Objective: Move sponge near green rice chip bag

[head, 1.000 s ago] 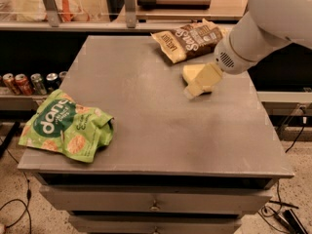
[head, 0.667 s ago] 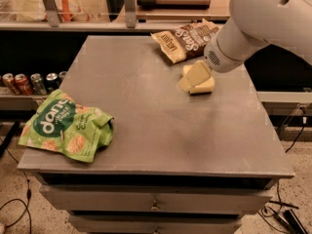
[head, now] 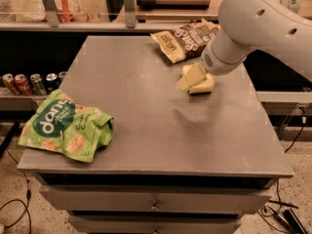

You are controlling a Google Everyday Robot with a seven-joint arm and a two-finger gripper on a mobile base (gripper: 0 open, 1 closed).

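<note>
The pale yellow sponge [head: 204, 86] lies beneath my gripper [head: 191, 78] on the right rear part of the grey table [head: 146, 130]. The gripper is open over the sponge, with the white arm reaching in from the upper right. The green rice chip bag [head: 66, 126] lies crumpled at the table's front left corner, far to the left of the sponge and nearer the front.
A brown-and-cream snack bag [head: 183, 38] lies at the table's back edge, just behind the gripper. Soda cans [head: 29, 82] stand on a low shelf to the left. Drawers are under the tabletop. Cables lie on the floor.
The arm has moved left, a short way from the right edge toward the table's middle.
</note>
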